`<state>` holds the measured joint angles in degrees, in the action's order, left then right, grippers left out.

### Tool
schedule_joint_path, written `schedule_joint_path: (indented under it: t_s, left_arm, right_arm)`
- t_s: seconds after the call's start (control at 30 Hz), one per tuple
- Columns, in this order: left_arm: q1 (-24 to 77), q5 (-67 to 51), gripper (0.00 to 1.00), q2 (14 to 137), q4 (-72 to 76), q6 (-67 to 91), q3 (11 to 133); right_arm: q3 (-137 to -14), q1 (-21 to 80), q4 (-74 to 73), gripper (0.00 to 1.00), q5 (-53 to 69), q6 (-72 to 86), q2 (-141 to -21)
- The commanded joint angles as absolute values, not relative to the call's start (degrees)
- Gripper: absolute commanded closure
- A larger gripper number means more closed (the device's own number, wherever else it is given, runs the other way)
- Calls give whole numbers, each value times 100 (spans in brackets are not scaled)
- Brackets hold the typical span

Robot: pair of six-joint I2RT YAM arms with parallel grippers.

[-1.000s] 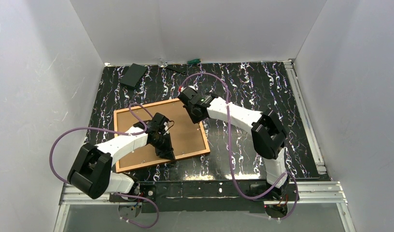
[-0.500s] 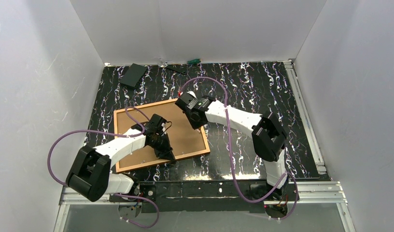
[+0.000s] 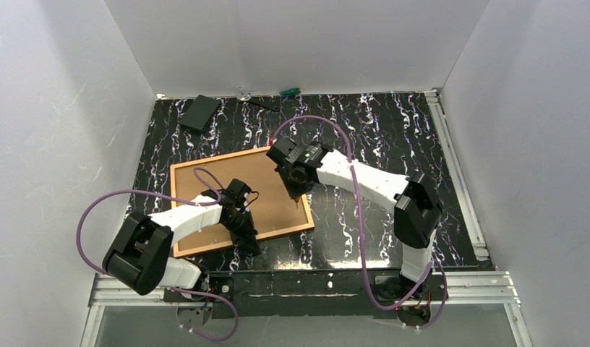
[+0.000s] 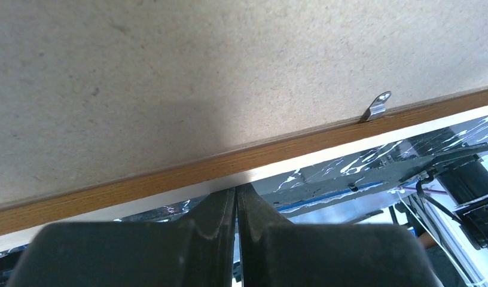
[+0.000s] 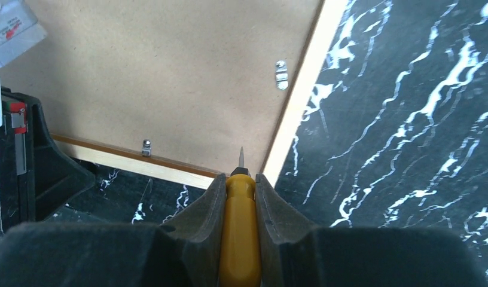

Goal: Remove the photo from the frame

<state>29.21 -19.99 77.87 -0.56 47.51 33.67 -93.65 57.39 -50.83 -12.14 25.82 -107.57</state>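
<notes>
The frame (image 3: 227,155) lies face down on the black marbled table. The photo's plain brown board back (image 3: 220,191) fills it; the print side is hidden. My left gripper (image 3: 244,233) is shut and empty, its tips (image 4: 236,192) at the frame's near rail (image 4: 277,152), beside a bent metal clip (image 4: 376,107). My right gripper (image 3: 301,189) is shut on a yellow-handled screwdriver (image 5: 240,227). The screwdriver's tip (image 5: 241,156) points at the board (image 5: 170,72) just inside the frame's near right corner. Two more clips (image 5: 281,74) (image 5: 146,146) sit along the rails.
A flat black box (image 3: 199,112) lies at the back left. A green-handled tool (image 3: 290,91) lies by the back wall. White walls close in three sides. A metal rail (image 3: 458,173) runs along the table's right edge.
My right gripper has moved with the screwdriver along the frame's right rail toward its near right corner. My left gripper has slid toward the frame's near rail.
</notes>
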Motion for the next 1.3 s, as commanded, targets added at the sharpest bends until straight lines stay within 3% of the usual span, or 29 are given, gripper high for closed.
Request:
schedule_joint_path:
  t_s: [0.0, 0.23, 0.47, 0.57, 0.67, 0.87, 1.03, 1.27]
  left_arm:
    - [2858, -1359, 100, 7813, -623, 4557, 3319]
    - [2850, -1747, 98, 7283, -697, 4321, 3432]
    - [2850, -1892, 45, 6524, -1490, 3485, 4141]
    - [2848, -1775, 28, 6450, -1840, 3088, 4426]
    - [2827, -1547, 25, 6534, -2053, 2894, 4540]
    - [2533, -1425, 28, 6402, -2097, 3266, 4446]
    - [1926, -1598, 16, 6287, -2284, 3654, 4443]
    - [1670, -2103, 6, 6474, -2557, 4972, 4383]
  right_arm:
    - [-9663, 5365, -4987, 99, -1502, 2274, -10637]
    - [-9828, 5212, -5095, 99, -1502, 2081, -10875]
    - [-8513, 5227, -4424, 99, -913, 2369, -10012]
    - [-7916, 5234, -3978, 99, -615, 2331, -9567]
    - [-7563, 5338, -3600, 99, -131, 2255, -9322]
    - [-7709, 5878, -3472, 99, -457, 2359, -9467]
    - [-7496, 5871, -3300, 99, -746, 2390, -9322]
    - [-7561, 5806, -3715, 99, -1403, 1980, -9264]
